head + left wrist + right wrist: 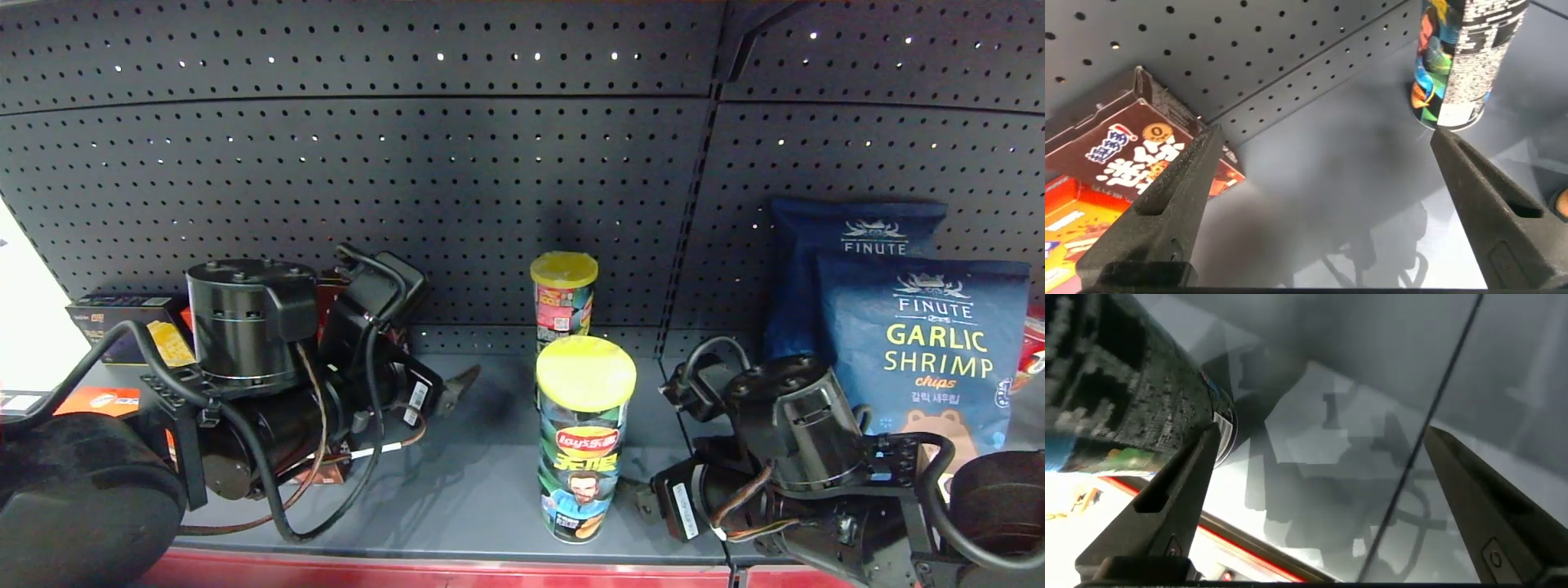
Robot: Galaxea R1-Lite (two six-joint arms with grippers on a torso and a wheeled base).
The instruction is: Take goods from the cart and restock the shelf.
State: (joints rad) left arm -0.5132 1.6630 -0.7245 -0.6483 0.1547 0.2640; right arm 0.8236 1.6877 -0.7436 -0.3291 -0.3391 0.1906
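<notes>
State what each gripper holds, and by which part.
Nothing. The left gripper and the right gripper are both open and empty; the chip can stands ungripped.

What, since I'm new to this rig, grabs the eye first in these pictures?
A yellow-lidded chip can stands mid-front on the shelf, a second can behind it. Blue shrimp-chip bags stand at the right, and the left gripper hangs open over the shelf near snack boxes at the left.
</notes>
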